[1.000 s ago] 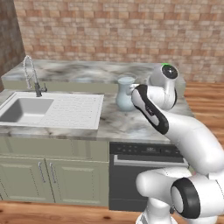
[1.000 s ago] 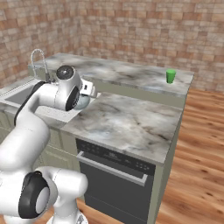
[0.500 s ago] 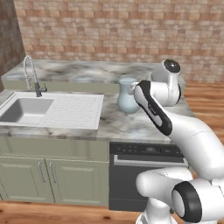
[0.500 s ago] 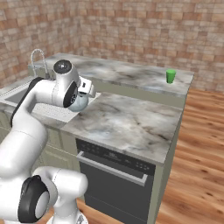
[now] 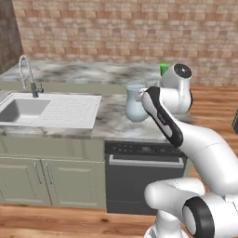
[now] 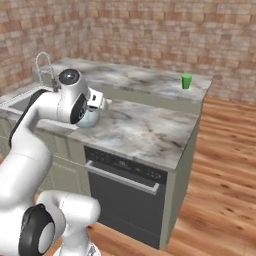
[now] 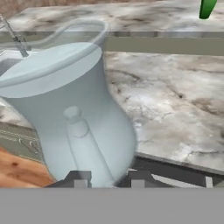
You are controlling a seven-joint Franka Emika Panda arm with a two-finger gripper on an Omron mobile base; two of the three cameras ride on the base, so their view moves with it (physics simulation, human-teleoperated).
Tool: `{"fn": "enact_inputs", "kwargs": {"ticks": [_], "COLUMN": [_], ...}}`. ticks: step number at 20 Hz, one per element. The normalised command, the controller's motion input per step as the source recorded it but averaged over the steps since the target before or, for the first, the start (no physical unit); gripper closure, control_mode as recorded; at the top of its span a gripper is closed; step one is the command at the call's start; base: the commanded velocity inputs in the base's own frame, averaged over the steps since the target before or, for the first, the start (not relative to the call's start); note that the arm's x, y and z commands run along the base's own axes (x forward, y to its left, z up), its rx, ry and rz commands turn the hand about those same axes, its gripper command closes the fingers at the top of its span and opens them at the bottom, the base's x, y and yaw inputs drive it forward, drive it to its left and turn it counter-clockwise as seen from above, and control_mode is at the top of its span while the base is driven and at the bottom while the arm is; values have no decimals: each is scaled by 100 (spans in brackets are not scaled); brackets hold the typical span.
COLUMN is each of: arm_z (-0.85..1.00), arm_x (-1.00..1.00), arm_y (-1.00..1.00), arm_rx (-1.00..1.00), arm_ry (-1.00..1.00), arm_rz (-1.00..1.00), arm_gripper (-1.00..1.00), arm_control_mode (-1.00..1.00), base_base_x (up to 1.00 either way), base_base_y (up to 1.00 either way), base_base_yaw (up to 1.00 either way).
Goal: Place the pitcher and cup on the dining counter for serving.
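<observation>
Pitcher (image 7: 70, 118) glass is being gripped by the gripper (image 7: 108, 180): in the hand view the pale blue-grey jug is rising directly beyond the two dark fingertips (image 7: 80, 178), which are being pressed to either side of its handle strip at a narrow spacing. The jug is being kept upright, with its flared rim uppermost. In the left base view the pitcher (image 5: 136, 102) is being seen just beside the hand, on the side toward the sink (image 5: 25, 108), above the lower marbled counter (image 5: 111, 122); whether its base is touching that counter cannot be told. In the right base view the pitcher (image 6: 89, 118) is being largely covered by the hand, with only part of its round belly showing below it.

The cup (image 6: 186, 80), small and bright green, is being seen standing upright on the dining counter (image 6: 140, 80), well apart from the gripper and beyond it, near that slab's far end. In the hand view the cup (image 7: 206, 8) is being cut off at the upper edge, far past the pitcher. In the left base view its green top (image 5: 164, 69) is being glimpsed just behind the arm.

A faucet (image 5: 27, 74) is being shown past the sink, farther from the gripper than the pitcher, and a dark dishwasher front (image 5: 144, 179) is being seen under the counter below the hand.
</observation>
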Motion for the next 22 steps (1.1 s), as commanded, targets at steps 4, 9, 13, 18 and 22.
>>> {"fn": "enact_inputs", "kwargs": {"ticks": [4,9,13,18,22], "arm_z": [0,0,0,0,0], "arm_x": [0,0,0,0,0], "arm_y": [0,0,0,0,0], "arm_rx": [0,0,0,0,0], "arm_ry": [0,0,0,0,0], "arm_rz": [0,0,0,0,0], "arm_gripper": [100,100,100,100,100], "arm_control_mode": [100,100,100,100,100], "base_base_x": [-53,-25,0,21,-3], "base_base_y": [-96,-100,-100,-100,-100], "base_base_yaw": [0,0,3,6,0]}}
